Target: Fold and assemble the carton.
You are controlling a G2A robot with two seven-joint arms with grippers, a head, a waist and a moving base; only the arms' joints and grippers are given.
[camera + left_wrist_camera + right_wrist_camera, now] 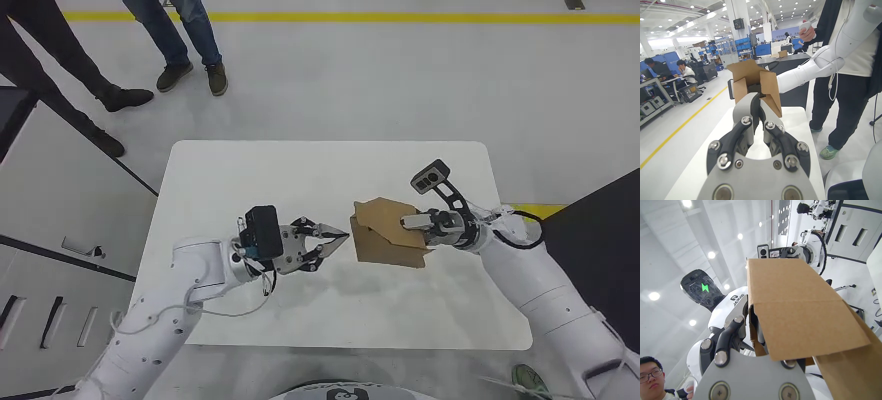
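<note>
Carton [385,238] is held up over the table [300,180], open end toward my left claw [346,238].
My right claw [411,224] clamps its wall, one finger hidden; left claw's grip: empty.

I am at work in a large robotics workshop hall, as shown by the high roof with rows of ceiling lamps [692,6], the pale floor [400,80] marked with a yellow line [350,16], racks of blue bins [742,42], staffed desks [651,82] with monitors [663,68], and my white table [300,170].
</note>
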